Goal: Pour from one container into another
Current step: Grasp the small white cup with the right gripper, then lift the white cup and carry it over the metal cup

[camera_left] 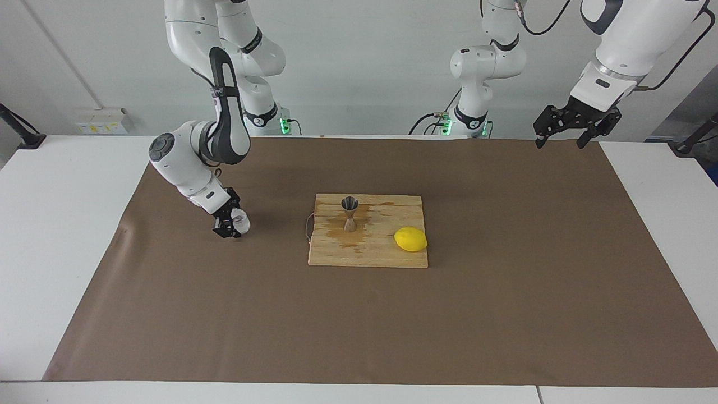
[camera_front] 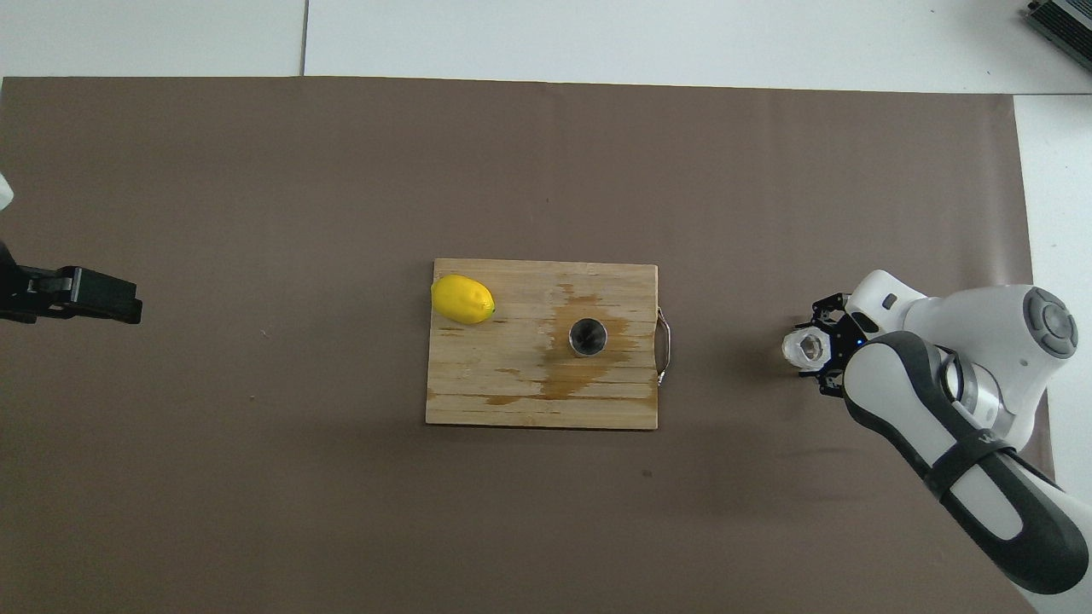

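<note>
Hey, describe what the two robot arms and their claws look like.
Both arms are glossy white with rounded joints and dark grey bands. The right arm carries a black strap-like cover; black cables run along the left arm. The right claw and left claw are small, black and skeletal.

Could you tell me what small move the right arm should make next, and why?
Probably lift the glass cup and carry it toward the jigger. The right gripper is low at the cup, fingers around it, away from the cutting board where the jigger stands upright. The left gripper waits raised.
</note>
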Controlling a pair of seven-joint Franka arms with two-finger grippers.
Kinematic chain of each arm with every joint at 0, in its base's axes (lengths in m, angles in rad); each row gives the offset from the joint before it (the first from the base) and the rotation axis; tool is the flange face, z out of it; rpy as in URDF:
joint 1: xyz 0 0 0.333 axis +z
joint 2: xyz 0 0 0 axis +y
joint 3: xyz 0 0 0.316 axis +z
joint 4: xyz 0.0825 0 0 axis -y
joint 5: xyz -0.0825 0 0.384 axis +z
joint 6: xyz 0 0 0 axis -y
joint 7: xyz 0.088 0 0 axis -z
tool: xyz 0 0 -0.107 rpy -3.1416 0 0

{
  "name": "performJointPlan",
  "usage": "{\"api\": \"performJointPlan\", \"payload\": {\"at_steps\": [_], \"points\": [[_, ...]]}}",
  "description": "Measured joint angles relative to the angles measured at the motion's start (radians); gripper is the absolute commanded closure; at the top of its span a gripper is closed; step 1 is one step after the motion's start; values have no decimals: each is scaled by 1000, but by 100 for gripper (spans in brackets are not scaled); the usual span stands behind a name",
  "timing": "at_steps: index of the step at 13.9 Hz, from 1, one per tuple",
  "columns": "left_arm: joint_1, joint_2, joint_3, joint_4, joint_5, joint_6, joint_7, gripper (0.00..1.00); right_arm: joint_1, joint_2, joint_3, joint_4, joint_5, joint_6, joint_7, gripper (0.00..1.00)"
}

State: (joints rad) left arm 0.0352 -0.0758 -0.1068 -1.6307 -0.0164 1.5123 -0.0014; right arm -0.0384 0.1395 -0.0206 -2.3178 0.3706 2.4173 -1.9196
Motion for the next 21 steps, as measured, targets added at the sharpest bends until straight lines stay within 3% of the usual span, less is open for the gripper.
{"api": "performJointPlan", "payload": {"at_steps": [1,3,9,13,21], "points": [[0,0,0,-2,1,0,2,0,-1,0,0,0,1,0,0,78],[1,0,1,-4,1,0,29,0,-1,0,0,0,5,0,0,81],[1,0,3,-10,1,6,44,0,3,-9,13,20,40,0,3,82],[3,0,3,-12,1,24,43,0,6,-51,77,53,41,-7,101,82],[1,0,-1,-12,-7,59,22,0,56,-71,169,239,-14,-212,409,81]]}}
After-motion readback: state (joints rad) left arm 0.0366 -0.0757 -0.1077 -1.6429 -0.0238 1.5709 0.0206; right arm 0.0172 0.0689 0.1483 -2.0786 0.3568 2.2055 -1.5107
